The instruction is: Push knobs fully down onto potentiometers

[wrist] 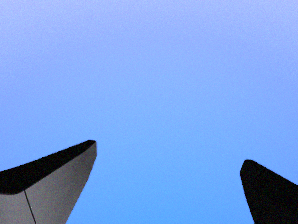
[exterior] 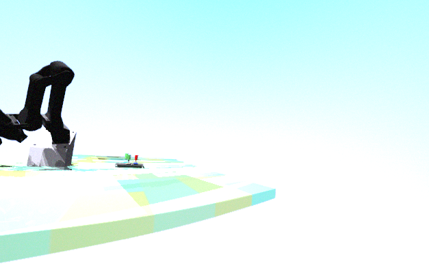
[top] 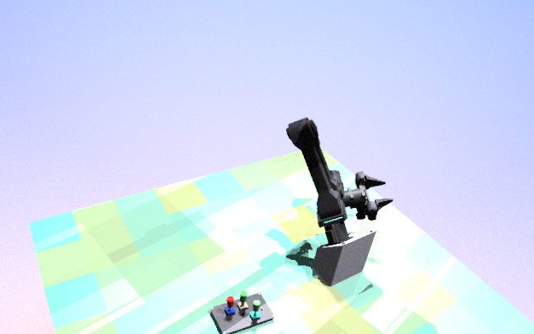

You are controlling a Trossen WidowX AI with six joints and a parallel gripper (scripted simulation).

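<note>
A dark grey circuit board (top: pixel 222 325) (exterior: pixel 121 163) stands on the patterned table near the bottom edge of the top view. It carries a red knob (top: pixel 230 301) (exterior: pixel 136 157) on a blue potentiometer, a green knob (top: pixel 244 295) on a tan one, and a green knob (top: pixel 256 304) on a teal one; in the exterior view the green knobs (exterior: pixel 127 156) overlap. My gripper (top: pixel 387 192) (wrist: pixel 170 159) is open and empty, held high beside the arm base, pointing away from the board. The wrist view shows only the two fingertips against sky.
The grey arm base (top: pixel 345 257) (exterior: pixel 51 155) stands on the table (top: pixel 140 238) (exterior: pixel 167 191) behind the board. The table runs on out of the picture at the board's front side in the top view.
</note>
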